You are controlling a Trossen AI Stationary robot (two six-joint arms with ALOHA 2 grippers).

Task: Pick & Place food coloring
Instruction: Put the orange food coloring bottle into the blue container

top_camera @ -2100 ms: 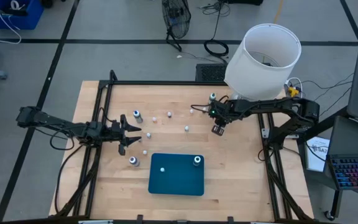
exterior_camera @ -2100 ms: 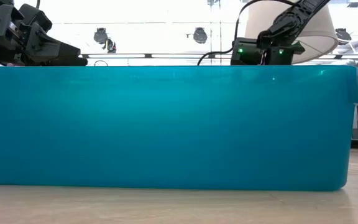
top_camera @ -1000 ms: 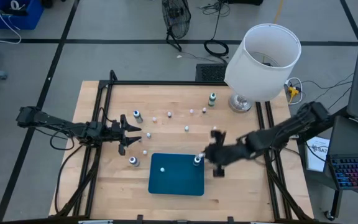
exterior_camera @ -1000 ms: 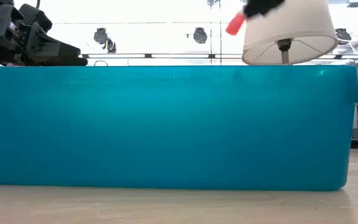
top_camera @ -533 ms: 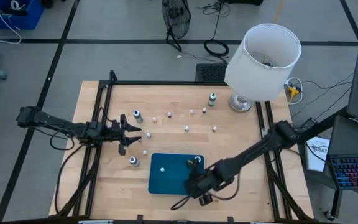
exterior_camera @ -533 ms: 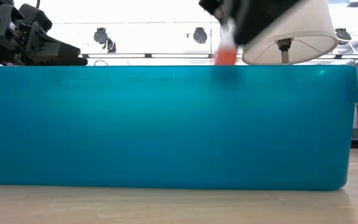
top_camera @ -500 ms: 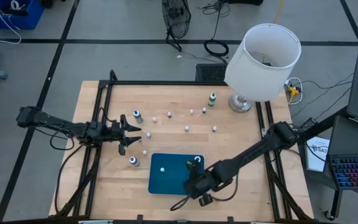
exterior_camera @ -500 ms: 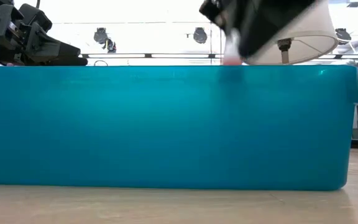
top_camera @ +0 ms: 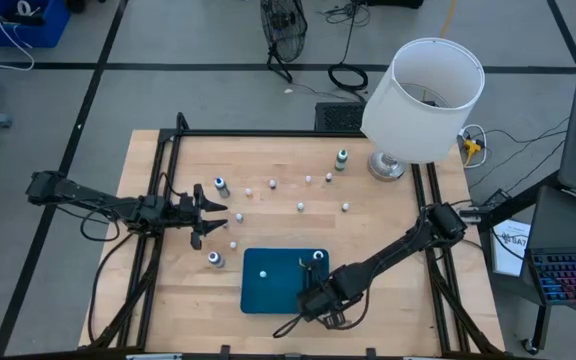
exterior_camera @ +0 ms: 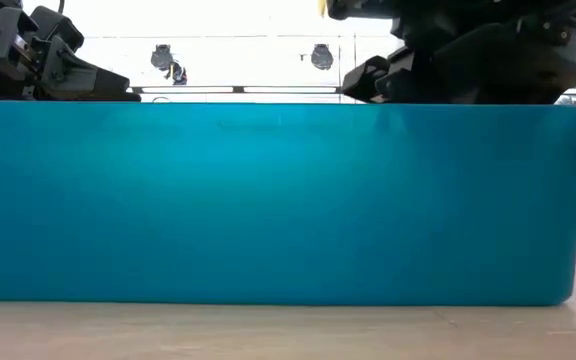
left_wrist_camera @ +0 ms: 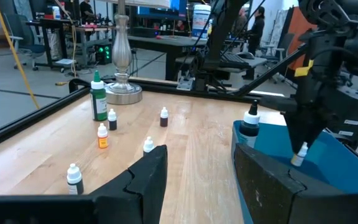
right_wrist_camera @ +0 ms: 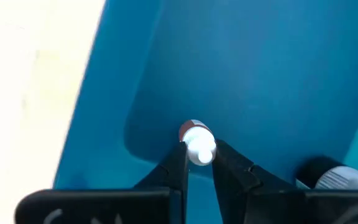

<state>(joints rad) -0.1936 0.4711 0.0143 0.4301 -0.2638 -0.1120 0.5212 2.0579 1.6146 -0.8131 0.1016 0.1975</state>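
step: placing. your right gripper (right_wrist_camera: 197,163), clamped on a white-capped food coloring bottle (right_wrist_camera: 197,144), sits low over the blue tray (top_camera: 268,290), lower centre. next, part the fingers and lift clear; left gripper (top_camera: 211,215), spread apart, waits centre-left.

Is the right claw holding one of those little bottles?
Yes, the right gripper pinches a small white-capped bottle over the blue tray.

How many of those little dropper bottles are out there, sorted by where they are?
Bottles on the bare wood: about 11, as some are only tiny dots
Loose bottles in the blue tray: 2
Held bottle in the right tool, down in the tray: 1
Total: about 14 bottles
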